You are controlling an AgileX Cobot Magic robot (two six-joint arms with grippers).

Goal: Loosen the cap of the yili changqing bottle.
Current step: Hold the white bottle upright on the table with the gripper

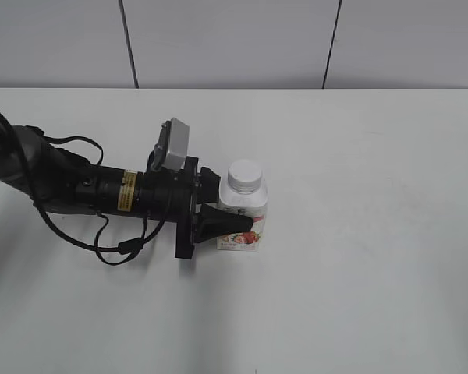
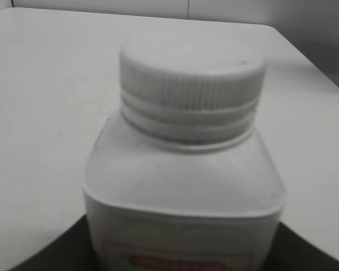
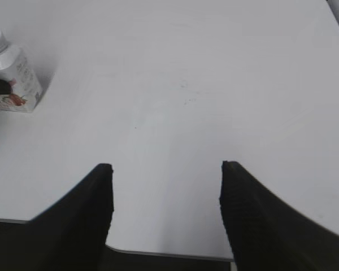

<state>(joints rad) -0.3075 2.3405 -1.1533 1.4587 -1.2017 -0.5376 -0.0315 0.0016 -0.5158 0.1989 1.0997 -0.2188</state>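
The yili changqing bottle (image 1: pixel 246 216) stands upright on the white table, white with a pink-red label. Its white ribbed cap (image 1: pixel 245 174) is on the neck. My left gripper (image 1: pixel 235 204) reaches in from the left and is shut on the bottle's body, one black finger on each side below the shoulders. In the left wrist view the bottle (image 2: pixel 183 192) and cap (image 2: pixel 192 70) fill the frame, with dark fingers at both lower corners. My right gripper (image 3: pixel 165 169) is open and empty, far from the bottle (image 3: pixel 14 79), which shows small at the upper left of the right wrist view.
The white table (image 1: pixel 374 234) stretches to a grey panelled wall at the back. The left arm's black body and cables (image 1: pixel 101 195) lie across the left half. The table's near edge (image 3: pixel 158 252) shows between the right gripper's fingers.
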